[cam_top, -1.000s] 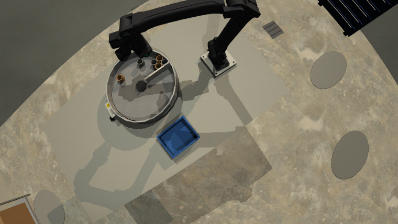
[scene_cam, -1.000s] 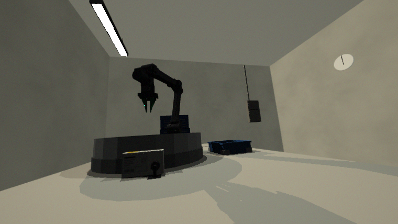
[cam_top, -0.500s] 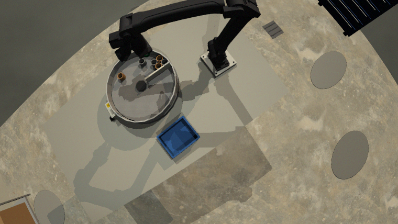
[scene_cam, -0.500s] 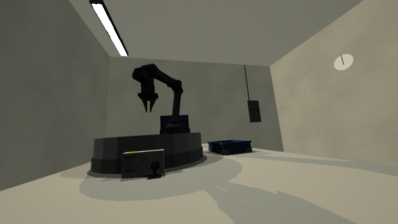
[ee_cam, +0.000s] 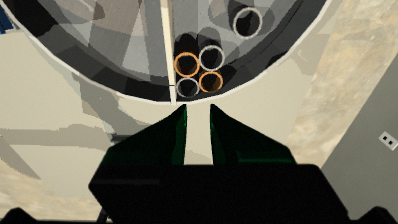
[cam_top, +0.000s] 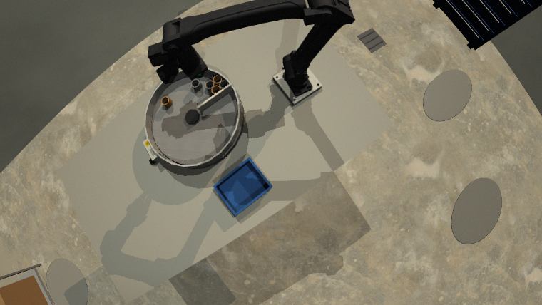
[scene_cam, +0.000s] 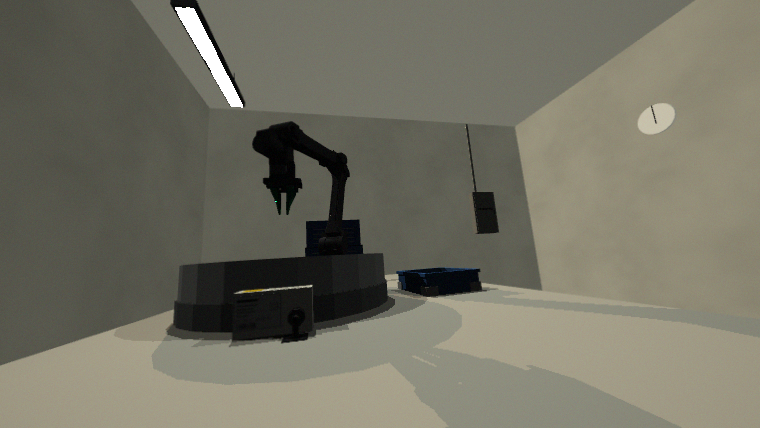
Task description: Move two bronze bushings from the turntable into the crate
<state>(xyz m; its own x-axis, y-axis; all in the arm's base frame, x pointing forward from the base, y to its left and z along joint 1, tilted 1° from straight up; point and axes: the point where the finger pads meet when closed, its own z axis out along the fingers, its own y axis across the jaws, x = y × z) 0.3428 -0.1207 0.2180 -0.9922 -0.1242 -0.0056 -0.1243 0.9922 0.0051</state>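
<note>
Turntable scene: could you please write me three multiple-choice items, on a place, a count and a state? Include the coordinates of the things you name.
1. Relative to the turntable point(cam_top: 242, 110) point(scene_cam: 276, 276) point(ee_cam: 120, 97), the crate point(cam_top: 232, 173) point(scene_cam: 452, 282) point(ee_cam: 4, 22) stands:
A. on it
B. beside it
C. beneath it

2. How many bronze bushings point(cam_top: 167, 105) point(ee_cam: 186, 53) are on the turntable?
A. one
B. five
C. three

3. The gripper point(cam_top: 199, 75) point(scene_cam: 284, 213) point(ee_cam: 198, 111) is:
A. partly open, holding nothing
B. fully shut
C. shut on a bushing

1 B: the top view shows it outside the rim.
2 C: the top view shows two near the divider, one apart.
3 A: the wrist view shows a bare gap between the fingers.
</note>
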